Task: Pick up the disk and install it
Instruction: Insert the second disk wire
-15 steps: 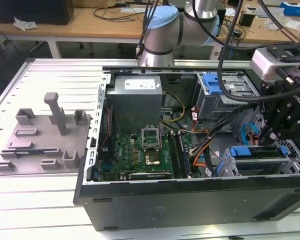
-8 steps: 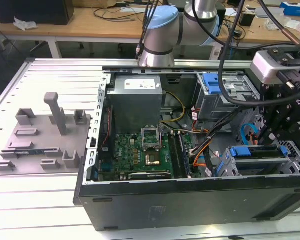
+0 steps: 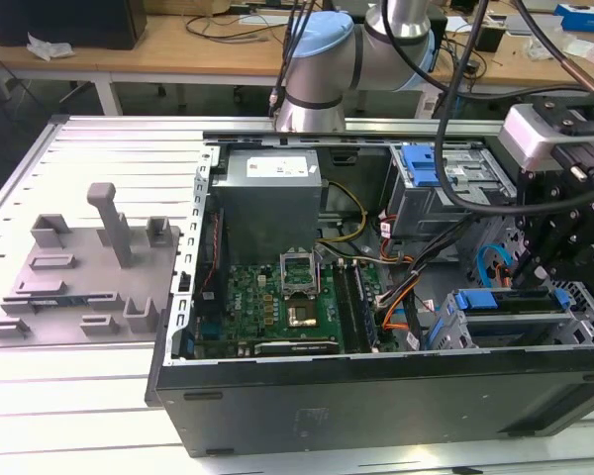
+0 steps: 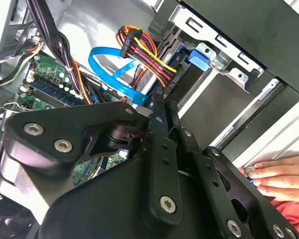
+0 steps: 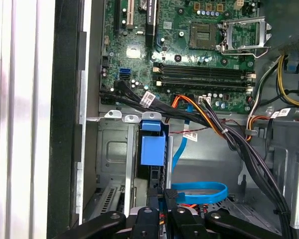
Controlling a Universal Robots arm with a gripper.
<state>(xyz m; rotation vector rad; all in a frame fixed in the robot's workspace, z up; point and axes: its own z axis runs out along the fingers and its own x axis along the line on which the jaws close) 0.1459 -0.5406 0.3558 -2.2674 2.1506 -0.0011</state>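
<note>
The disk (image 3: 505, 302) stands on edge in the grey drive bay (image 3: 453, 332) at the near corner of the open computer case, on the exterior view's right. Its blue carrier end (image 5: 153, 148) shows in the first wrist view, with the thin dark edge running back toward my gripper (image 5: 157, 197). My gripper (image 3: 528, 272) hangs straight over the bay, its black fingers closed on either side of the disk's edge. In the second wrist view the gripper (image 4: 157, 102) sits against the disk, whose blue tab (image 4: 198, 59) lies by the bay's metal lip.
A blue flat cable (image 5: 199, 191) and a bundle of coloured power wires (image 4: 144, 55) lie right beside the bay. The motherboard (image 3: 277, 297) and grey power supply (image 3: 272, 193) occupy the case's left. A person's hand (image 4: 284, 177) rests outside the case wall. A grey fixture plate (image 3: 79, 277) lies on the table.
</note>
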